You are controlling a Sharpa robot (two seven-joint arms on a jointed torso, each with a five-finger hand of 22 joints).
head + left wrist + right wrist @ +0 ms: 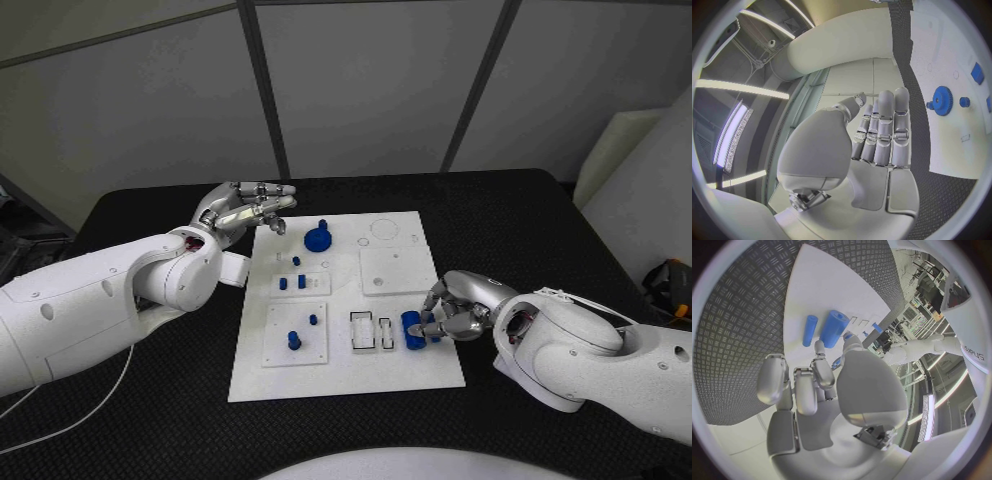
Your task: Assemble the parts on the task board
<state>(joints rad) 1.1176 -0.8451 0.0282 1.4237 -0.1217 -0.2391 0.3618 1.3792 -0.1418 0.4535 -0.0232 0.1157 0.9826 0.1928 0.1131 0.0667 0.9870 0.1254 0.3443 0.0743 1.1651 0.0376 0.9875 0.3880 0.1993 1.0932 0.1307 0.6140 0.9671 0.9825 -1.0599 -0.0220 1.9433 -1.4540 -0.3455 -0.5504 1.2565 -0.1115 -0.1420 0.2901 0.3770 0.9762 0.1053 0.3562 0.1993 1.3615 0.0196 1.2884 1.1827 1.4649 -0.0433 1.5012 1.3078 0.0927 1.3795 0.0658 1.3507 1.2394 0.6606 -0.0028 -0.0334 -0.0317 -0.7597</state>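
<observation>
Head view: right hand pinching blue part at board; left hand empty, fingers straight; next, seating part

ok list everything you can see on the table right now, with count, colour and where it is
table: one, black, under everything.
task board: one, white, mid-table.
gear: one, blue, board's far end, near the left hand.
cylinders: two, blue, one thick and one thin, board's near right part, at the right hand's fingers.
small pegs and blocks: several, blue, board's left half.
left hand: one, silver, fingers extended at the board's far left corner, holding nothing.
right hand: one, silver, at the board's right edge; whether it holds a cylinder is unclear.
</observation>
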